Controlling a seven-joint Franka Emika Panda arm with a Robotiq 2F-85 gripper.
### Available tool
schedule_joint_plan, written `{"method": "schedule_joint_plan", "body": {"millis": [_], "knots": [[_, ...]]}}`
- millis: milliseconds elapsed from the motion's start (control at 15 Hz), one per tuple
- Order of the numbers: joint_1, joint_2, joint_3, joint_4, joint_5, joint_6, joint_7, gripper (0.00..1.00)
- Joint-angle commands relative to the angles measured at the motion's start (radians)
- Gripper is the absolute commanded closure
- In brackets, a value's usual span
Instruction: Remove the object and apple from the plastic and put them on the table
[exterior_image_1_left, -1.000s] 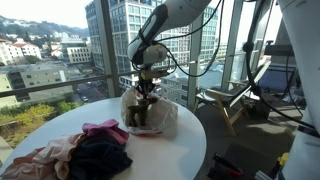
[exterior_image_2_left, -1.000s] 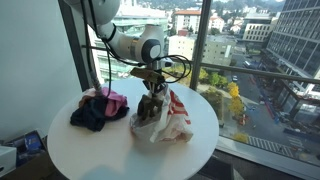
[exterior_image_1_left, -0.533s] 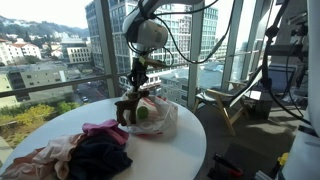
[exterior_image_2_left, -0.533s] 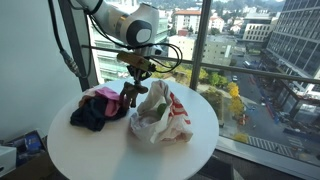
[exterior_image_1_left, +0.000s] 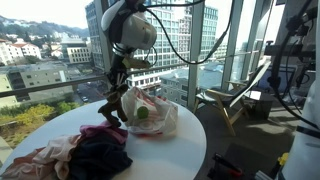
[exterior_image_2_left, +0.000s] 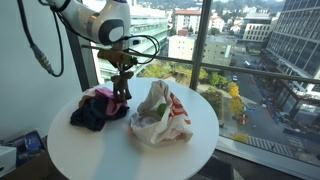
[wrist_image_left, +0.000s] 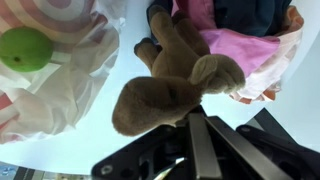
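Hanging from the gripper (exterior_image_2_left: 122, 72), brown plush toy (exterior_image_2_left: 123, 92).

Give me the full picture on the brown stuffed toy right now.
The brown stuffed toy looks like soft plush with rounded limbs; its long muzzle shows. It is out of the plastic bag and hangs from the gripper, whose jaws are shut on its upper part. It is over the white table, between the bag and the pile of clothes. I cannot tell whether its lower end touches the table or the clothes.
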Motion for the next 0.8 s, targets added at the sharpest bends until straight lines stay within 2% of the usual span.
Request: {"method": "schedule_joint_plan", "body": {"millis": [0,200,400,533,667,733], "knots": [[0.061,0.015,0.021,0.005,-0.059,0.172,0.022,1.00],[0.105,0.052,0.024,0.023,-0.140,0.319,0.078,1.00],[0.115,0.085,0.040,0.013,-0.176,0.367,0.085,1.00],[0.115,0.112,0.061,-0.002,-0.136,0.385,0.022,1.00],[0.081,0.150,0.120,0.003,-0.075,0.380,-0.040,1.00],[0.059,0.163,0.155,0.006,-0.037,0.374,-0.077,0.74]]}}
